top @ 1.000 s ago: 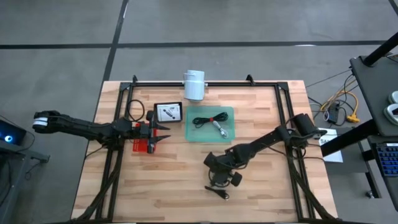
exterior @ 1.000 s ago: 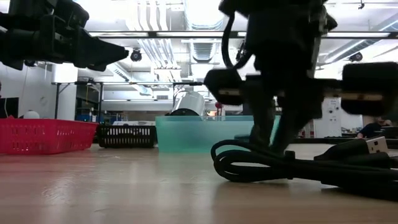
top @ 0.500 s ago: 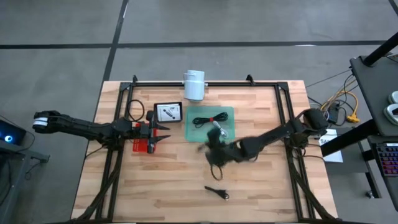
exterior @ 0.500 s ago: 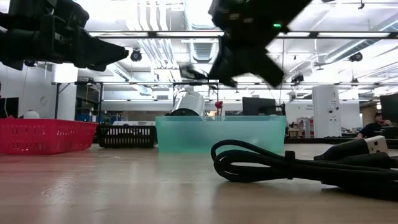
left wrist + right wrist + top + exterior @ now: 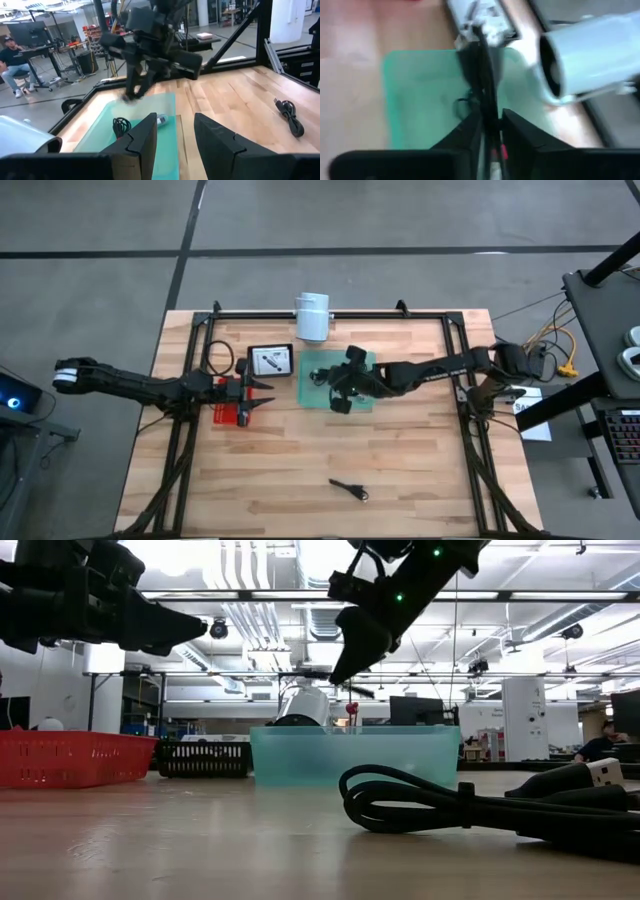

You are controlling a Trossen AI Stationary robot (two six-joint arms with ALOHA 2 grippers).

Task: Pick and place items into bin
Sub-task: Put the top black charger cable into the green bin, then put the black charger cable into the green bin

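Right gripper (image 5: 338,395) is hanging over the green bin (image 5: 366,361) with its fingers pinched on a black cable (image 5: 485,95), so that one's about to go in. One bundled cable (image 5: 120,126) already lies inside. One more cable (image 5: 349,489) is left on the wood near the front edge. Left gripper (image 5: 262,392) just waits beside the bin, fingers spread, holding nothing.

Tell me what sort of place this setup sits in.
Probably a robotics lab or workshop. The low view shows exposed ceiling ducts and strip lights above the wooden table; the left wrist view shows a person seated at a desk with a monitor, beside equipment racks.
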